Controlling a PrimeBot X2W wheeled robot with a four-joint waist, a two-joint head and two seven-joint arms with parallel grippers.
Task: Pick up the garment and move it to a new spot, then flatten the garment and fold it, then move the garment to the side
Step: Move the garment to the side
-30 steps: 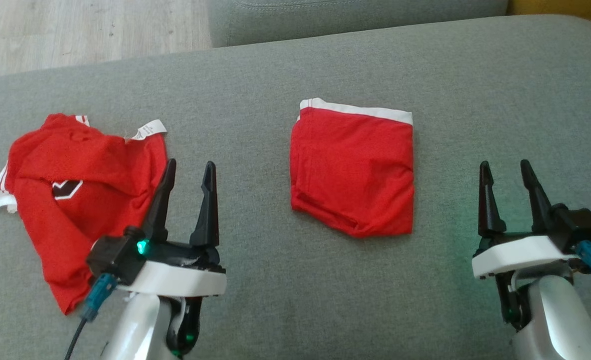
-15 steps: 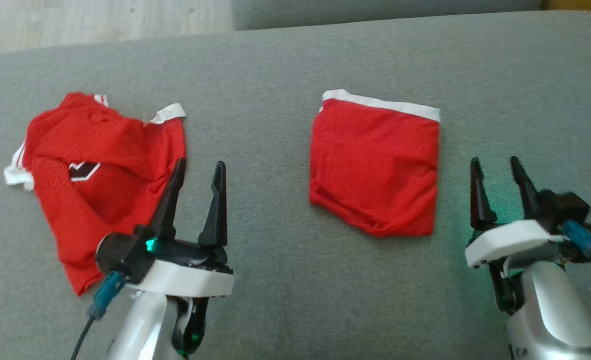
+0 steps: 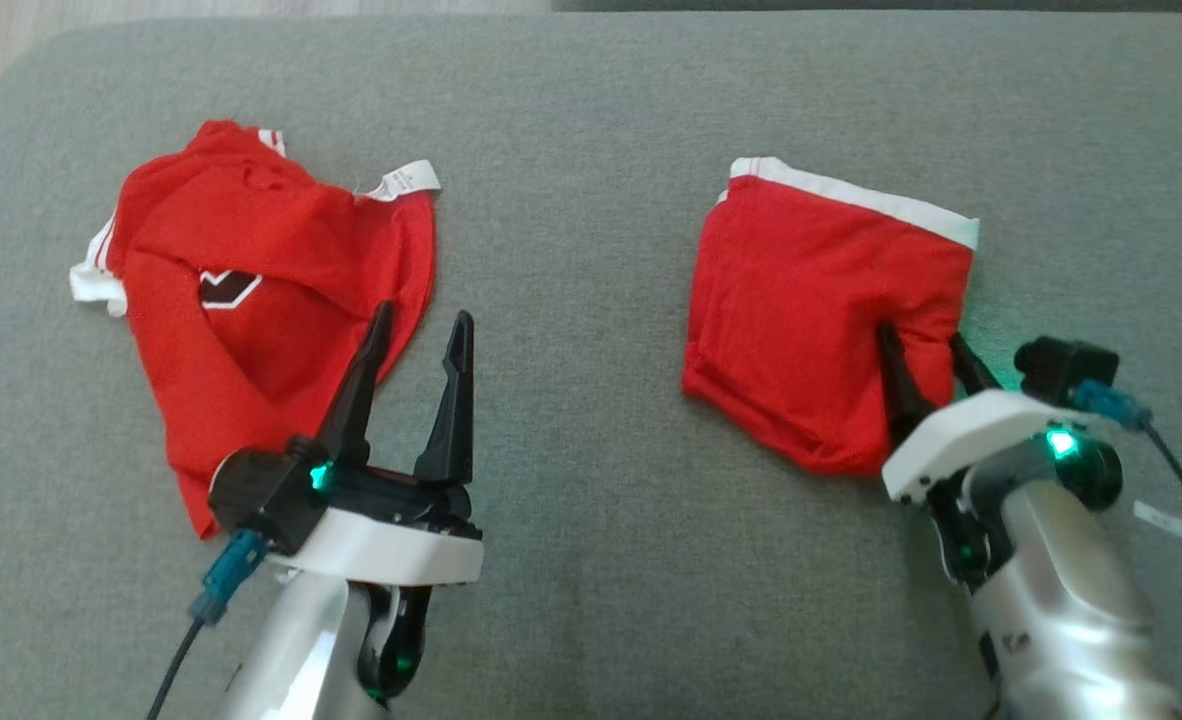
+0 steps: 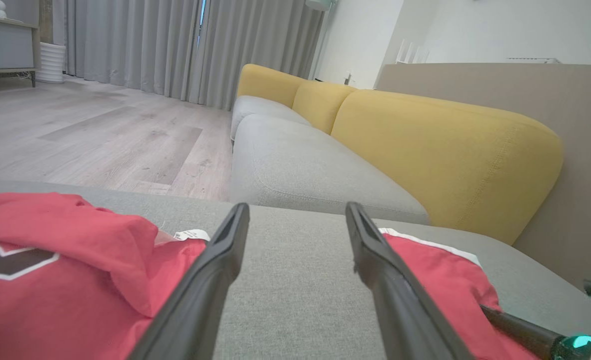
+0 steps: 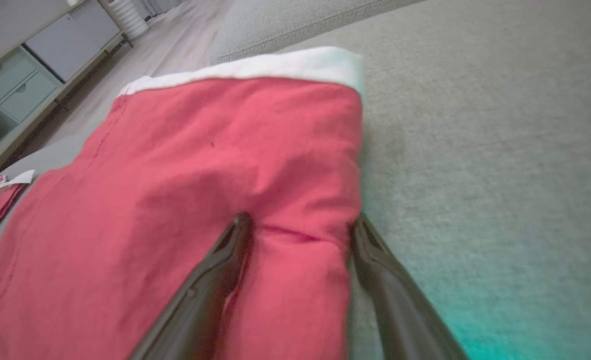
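A folded red garment [image 3: 811, 290] with a white waistband lies flat on the grey cushion [image 3: 591, 560], right of centre. My right gripper [image 3: 921, 335] stands open at its near right edge; in the right wrist view the gripper [image 5: 300, 220] has one finger pressed on the red cloth [image 5: 200, 165] and the other at the cloth's outer edge. A second, crumpled red garment [image 3: 251, 300] with white trim and a label lies at the left. My left gripper [image 3: 423, 312] is open with nothing between its fingers, just right of that crumpled garment [image 4: 50, 270].
Wooden floor [image 4: 100, 130] lies beyond the cushion's far edge. A second grey seat [image 4: 300, 170] with yellow backrests [image 4: 440, 145] runs off behind. A low cabinet [image 5: 35, 55] stands far back. Bare cushion lies between the two garments and right of the folded one.
The head camera has turned, shifting the whole picture rightward. My right gripper has moved forward onto the folded garment's right edge, still open. The left gripper has stayed about where it was.
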